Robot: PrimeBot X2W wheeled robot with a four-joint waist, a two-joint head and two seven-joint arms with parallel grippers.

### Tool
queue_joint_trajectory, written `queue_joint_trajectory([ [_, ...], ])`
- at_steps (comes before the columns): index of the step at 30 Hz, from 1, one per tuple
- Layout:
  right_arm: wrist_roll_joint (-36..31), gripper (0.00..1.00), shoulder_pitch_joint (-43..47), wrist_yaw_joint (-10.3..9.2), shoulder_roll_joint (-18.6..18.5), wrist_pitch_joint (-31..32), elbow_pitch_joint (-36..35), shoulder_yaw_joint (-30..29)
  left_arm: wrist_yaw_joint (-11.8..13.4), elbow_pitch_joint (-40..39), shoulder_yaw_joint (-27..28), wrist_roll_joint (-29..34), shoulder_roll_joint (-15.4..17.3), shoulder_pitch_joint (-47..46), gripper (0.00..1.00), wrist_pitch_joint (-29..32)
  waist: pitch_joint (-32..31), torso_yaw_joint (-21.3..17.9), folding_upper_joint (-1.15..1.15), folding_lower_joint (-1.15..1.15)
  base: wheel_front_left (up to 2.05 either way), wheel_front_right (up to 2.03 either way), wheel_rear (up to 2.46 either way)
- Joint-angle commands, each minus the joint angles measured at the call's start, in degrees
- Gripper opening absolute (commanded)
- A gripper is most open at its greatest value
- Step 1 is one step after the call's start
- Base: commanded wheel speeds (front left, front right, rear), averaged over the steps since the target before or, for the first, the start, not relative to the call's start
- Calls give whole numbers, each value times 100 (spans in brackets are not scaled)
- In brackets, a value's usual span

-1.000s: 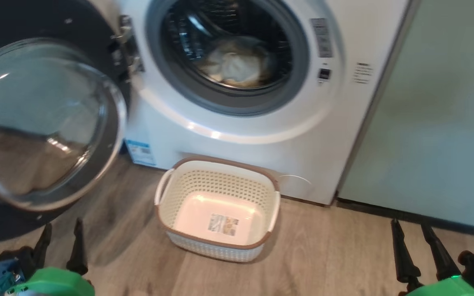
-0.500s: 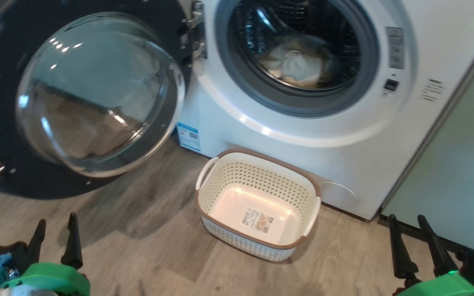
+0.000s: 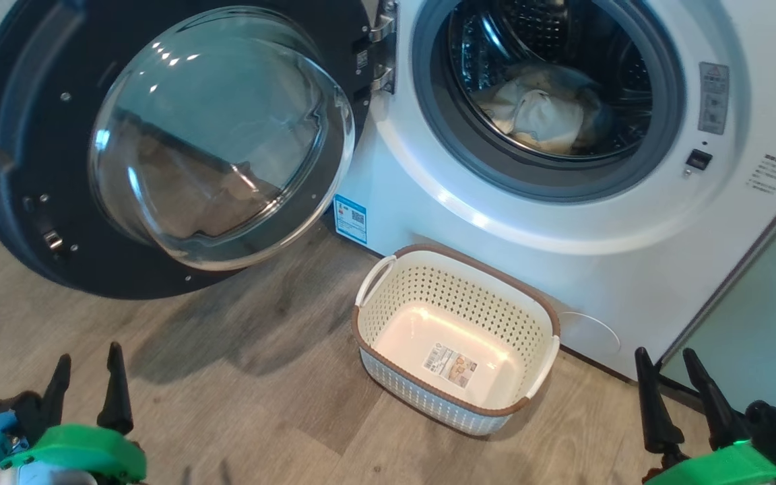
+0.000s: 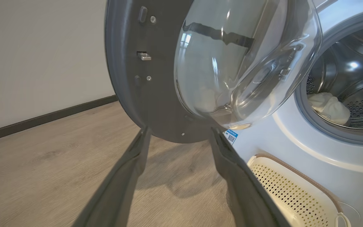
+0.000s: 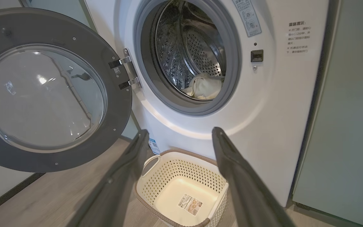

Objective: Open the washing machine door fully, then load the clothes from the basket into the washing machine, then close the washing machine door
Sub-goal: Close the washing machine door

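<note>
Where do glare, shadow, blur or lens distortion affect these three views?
Head view: sharp; bright glints speckle the washing machine door, a glare streak crosses the front of the washing machine, and a soft shadow lies on the floor beneath the door. Left wrist view: wide-angle bowing of the door; the left gripper looms large, slightly soft. Right wrist view: drum dim, yet the clothes read clearly.

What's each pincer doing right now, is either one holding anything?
Left pincer: open, holding nothing.
Right pincer: open, holding nothing.
</note>
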Motion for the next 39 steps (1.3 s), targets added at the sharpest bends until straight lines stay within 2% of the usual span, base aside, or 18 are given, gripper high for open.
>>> queue_joint_trajectory([
  [1,-35,100,-260,1,-52,-38,-171,106,-36,-197,246,32,74,-254,100,-44,-5,16,0,0,0,0,0],
  [23,-25,100,-221,1,-70,-38,-152,127,-76,-282,485,97,-46,-217,100,-44,-14,121,0,0,0,0,0],
  [24,-25,100,-219,1,-70,-38,-153,127,-77,-294,506,86,-58,-207,44,-44,-13,123,0,0,0,0,0],
  [25,-25,100,-219,1,-69,-38,-152,132,-78,-314,539,67,-67,-197,11,-44,-11,122,0,0,0,0,0],
  [26,-25,100,-222,1,-68,-38,-150,140,-80,-346,582,37,-75,-186,0,-44,-7,119,0,0,0,0,0],
  [30,-22,100,-244,1,-72,-38,-148,163,-90,-436,892,-403,-158,-137,0,-44,12,95,0,0,0,0,0],
  [33,-21,100,-257,1,-78,-38,-146,158,-97,-438,1149,-1087,-158,-158,0,-44,32,82,0,0,0,0,0],
  [39,-28,100,-250,1,-81,-38,-149,177,-99,-460,1217,-2983,413,-347,0,249,98,71,0,0,0,0,0],
])
